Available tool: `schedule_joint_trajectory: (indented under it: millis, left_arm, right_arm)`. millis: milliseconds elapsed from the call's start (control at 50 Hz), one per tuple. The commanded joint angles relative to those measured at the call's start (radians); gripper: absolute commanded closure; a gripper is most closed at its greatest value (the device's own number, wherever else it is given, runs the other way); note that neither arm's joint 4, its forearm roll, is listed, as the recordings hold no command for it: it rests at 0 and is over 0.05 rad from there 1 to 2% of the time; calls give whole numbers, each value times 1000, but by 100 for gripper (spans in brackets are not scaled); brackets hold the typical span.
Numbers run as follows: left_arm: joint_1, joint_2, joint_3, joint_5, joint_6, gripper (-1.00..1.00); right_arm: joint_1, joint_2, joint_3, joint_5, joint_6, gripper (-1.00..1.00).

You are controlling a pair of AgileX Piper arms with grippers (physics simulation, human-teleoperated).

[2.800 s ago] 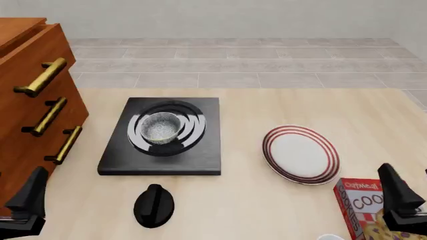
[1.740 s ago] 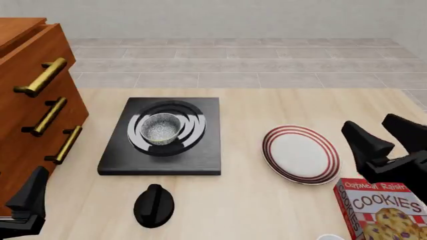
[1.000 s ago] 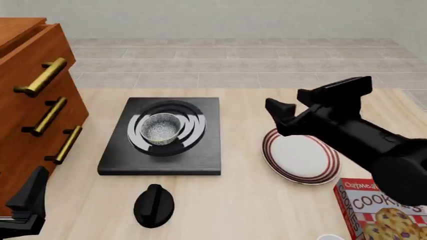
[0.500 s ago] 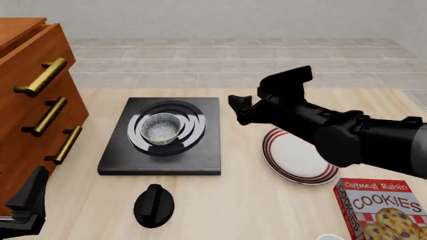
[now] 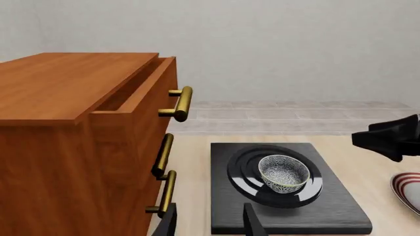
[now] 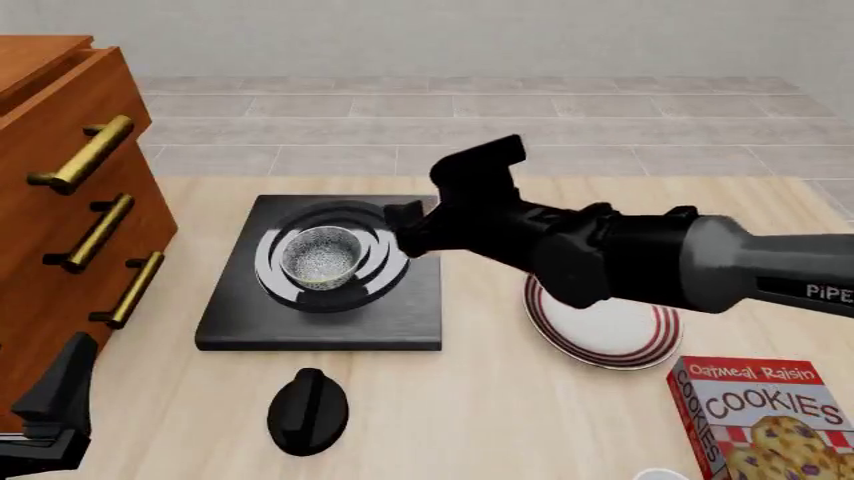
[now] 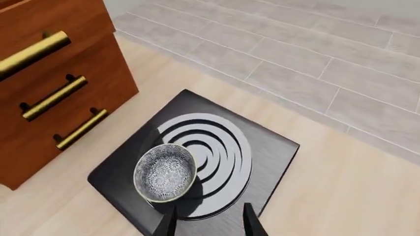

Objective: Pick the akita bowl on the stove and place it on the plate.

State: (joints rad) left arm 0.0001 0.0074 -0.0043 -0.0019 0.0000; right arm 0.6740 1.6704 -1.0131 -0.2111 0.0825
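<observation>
Front view, bowl: the small round akita bowl point(image 6: 322, 256) with a speckled grey-white inside sits on the ringed burner of the flat square black stove point(image 6: 322, 318), left of centre in the frame.
Front view, right arm: the black and grey right arm reaches in from the right edge; the right gripper point(image 6: 434, 205) hangs above the stove's upper right part, its two black fingers spread, nothing between them, apart from the bowl.
Front view, plate: the round white plate point(image 6: 635, 343) with dark red rings lies right of the stove, partly hidden under the arm.
Front view, left gripper: only a black part of the left gripper point(image 6: 56, 403) shows at the lower left corner; whether its jaws are spread cannot be told here.
Front view, other things: an orange-brown wooden cabinet point(image 6: 54, 110) with brass handles stands at the left edge, a black oval knob point(image 6: 308, 411) lies below the stove, and a red cookie box point(image 6: 762, 417) sits at the lower right.
Left wrist view: two black fingertips point(image 5: 250, 223) stand apart at the bottom edge, holding nothing; beyond them the bowl point(image 5: 284, 172) rests on the stove point(image 5: 338, 210), the cabinet point(image 5: 72, 132) fills the left.
Right wrist view: two spread fingertips point(image 7: 249, 220) at the bottom edge, empty; the bowl point(image 7: 165, 172) sits on the lower left of the burner, the cabinet point(image 7: 62, 73) at upper left.
</observation>
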Motion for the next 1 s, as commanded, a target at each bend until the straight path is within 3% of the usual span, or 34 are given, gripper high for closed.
schedule_joint_trajectory:
  millis: [20, 240, 680, 1000]
  left_arm:
    - [0, 0, 0, 0, 0, -100]
    - [0, 1, 0, 0, 0, -100]
    - [0, 0, 0, 0, 0, -100]
    - [0, 0, 0, 0, 0, -100]
  right_arm:
    - [20, 83, -78, 25, 16, -100]
    - [48, 149, -146, 60, 30, -100]
    - [45, 246, -260, 116, -16, -100]
    - [60, 338, -310, 119, -4, -100]
